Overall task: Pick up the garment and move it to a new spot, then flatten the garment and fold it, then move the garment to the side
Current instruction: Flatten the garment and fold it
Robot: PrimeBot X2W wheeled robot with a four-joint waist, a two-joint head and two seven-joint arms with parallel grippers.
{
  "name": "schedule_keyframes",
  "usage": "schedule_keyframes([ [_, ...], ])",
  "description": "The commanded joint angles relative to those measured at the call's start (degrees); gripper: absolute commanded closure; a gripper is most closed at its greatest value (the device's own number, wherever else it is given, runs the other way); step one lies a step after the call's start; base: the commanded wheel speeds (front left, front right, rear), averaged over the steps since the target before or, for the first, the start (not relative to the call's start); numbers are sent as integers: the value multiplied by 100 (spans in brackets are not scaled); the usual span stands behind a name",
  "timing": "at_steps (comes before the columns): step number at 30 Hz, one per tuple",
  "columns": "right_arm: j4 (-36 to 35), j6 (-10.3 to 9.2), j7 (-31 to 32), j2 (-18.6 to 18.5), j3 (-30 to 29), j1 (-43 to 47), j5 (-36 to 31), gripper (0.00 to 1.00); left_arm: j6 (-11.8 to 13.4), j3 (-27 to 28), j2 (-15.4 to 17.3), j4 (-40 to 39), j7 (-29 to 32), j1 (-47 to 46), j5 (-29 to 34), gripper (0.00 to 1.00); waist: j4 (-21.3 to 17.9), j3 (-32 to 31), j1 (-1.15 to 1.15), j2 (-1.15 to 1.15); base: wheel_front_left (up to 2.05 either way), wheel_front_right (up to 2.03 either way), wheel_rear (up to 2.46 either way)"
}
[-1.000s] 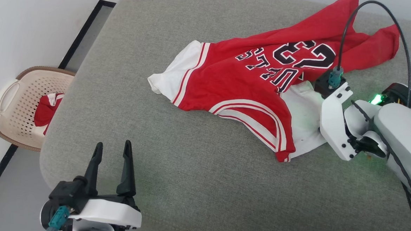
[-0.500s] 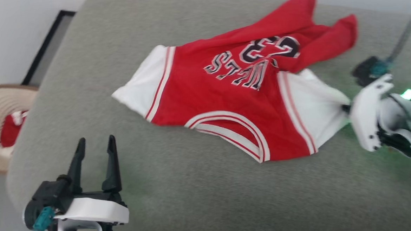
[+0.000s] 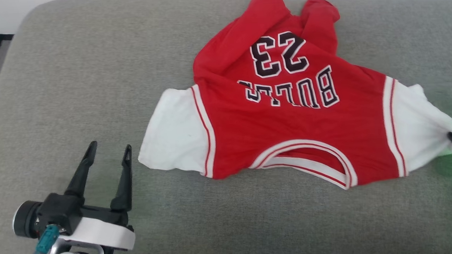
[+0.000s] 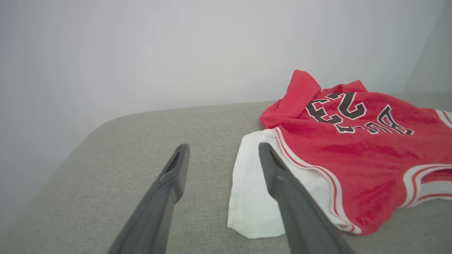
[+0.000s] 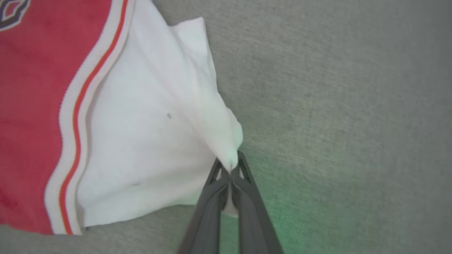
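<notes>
The grey cushion (image 3: 72,73) takes up nearly all of the head view. The red shirt (image 3: 288,127) lies on it from the centre to the right edge of the frame, front up, with the collar toward the bottom and the hem bunched at the top centre. A second ago the shirt lay twisted, with one white sleeve tucked under the body beside the right arm. Now that sleeve is drawn out sideways and the chest is spread enough that the lettering reads clearly, upside down. Some of the shift in the picture is the camera's own swing, but the change in the shirt's shape is real. The left gripper (image 3: 110,146) sits in the lower left of the head view with its jaws wide and holding nothing. Its fingers point toward the other sleeve (image 3: 172,137) and stop just short of it. In the left wrist view that sleeve lies just past the finger at the right of the frame. The right gripper (image 5: 229,165) has only just clamped. It is pinched tight on the tip of the white sleeve (image 5: 148,134) at the centre of the right wrist view, and the cloth is pulled into a taut peak. By my reading the move to a new spot is under way, and the pull is already doing part of the flattening. The crumpled hem will still need smoothing before any fold, and so small a pinch could slip.
</notes>
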Motion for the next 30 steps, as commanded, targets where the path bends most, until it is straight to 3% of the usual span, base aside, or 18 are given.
schedule_keyframes([
  [1, -169, -10, 34, 118, -325, 216, -152, 100, -1, -108, 129, -49, -28, 23, 17, 0, -90, 44, 0, 0, 0, 0, 0],
  [7, -1026, -7, 285, 750, -1326, 867, -739, 100, -2, -745, 865, -58, -28, -70, -194, 0, -255, 80, 0, 0, 0, 0, 0],
  [8, -1151, -7, 286, 849, -1462, 902, -818, 58, -2, -889, 1023, -19, -18, -121, -253, 0, -277, 87, 0, 0, 0, 0, 0],
  [9, -1265, -6, 290, 976, -1569, 939, -885, 2, -2, -1026, 1194, 19, 53, -179, -346, 0, -307, 95, 0, 0, 0, 0, 0],
  [15, -1870, -6, 233, 1555, -2103, 1081, -1078, 0, -2, -2092, 2445, 76, 900, -774, -1174, 0, -525, 166, 0, 0, 0, 0, 0],
  [16, -2082, -6, 172, 1678, -2262, 1103, -1116, 0, -2, -2598, 2899, -36, 1268, -1051, -1524, 0, -623, 201, 0, 0, 0, 0, 0],
  [20, -2419, -6, 47, 1838, -2502, 1068, -1170, 0, 1, -3687, 3683, -328, 2066, -1691, -2207, 0, -851, 286, 0, 0, 0, 0, 0],
  [25, -2587, -6, -37, 2012, -2420, 1005, -1188, 0, 1, -4709, 4159, -509, 2808, -2476, -2965, 0, -1166, 387, 0, 0, 0, 0, 0],
  [30, -2496, -6, -141, 2131, -2210, 965, -1187, 0, 1, -5466, 4254, -241, 3100, -3000, -3301, 0, -1445, 486, 0, 0, 0, 0, 0],
])
